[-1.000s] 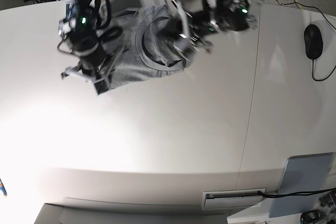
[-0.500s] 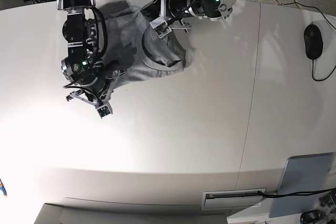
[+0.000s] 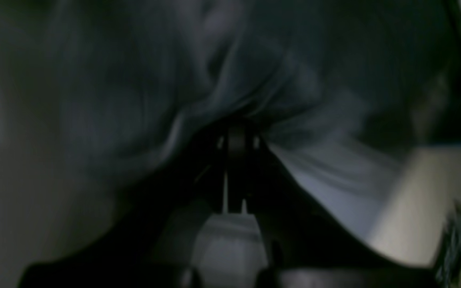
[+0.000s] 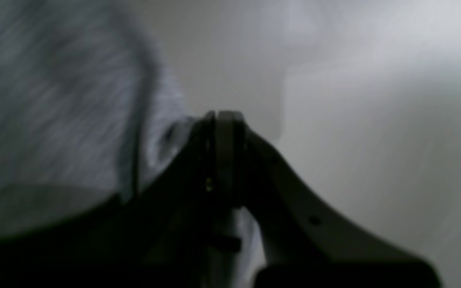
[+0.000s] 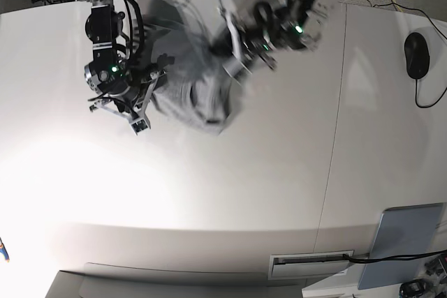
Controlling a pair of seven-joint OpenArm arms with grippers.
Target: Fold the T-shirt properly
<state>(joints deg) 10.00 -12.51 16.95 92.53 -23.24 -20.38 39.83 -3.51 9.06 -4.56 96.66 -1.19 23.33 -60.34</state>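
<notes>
The T-shirt (image 5: 199,99) lies bunched and partly lifted at the far side of the worktop (image 5: 230,193), between the two arms, blurred in the base view.

Left gripper (image 3: 230,132): jaws pressed together, with grey cloth gathered and radiating in creases from their tips; it appears to be pinching the T-shirt. In the base view this gripper (image 5: 236,61) sits at the garment's right side.

Right gripper (image 4: 220,120): jaws pressed together. Heather-grey cloth lies just beside them and seems to run in behind them, but the wrist view is too blurred to confirm that any fabric is caught between them. In the base view this gripper (image 5: 140,113) sits at the garment's left edge.

Handling assessment: the fabric is soft, light and limp. It drapes and wrinkles under its own weight, holds no shape, and is not fragile. A single-layer pinch is likely to slip or drag only one ply.

Recommended hold: grip at reinforced seams, the shoulders or hem corners, taking both layers, with the two grips well apart so the cloth hangs flat.
</notes>
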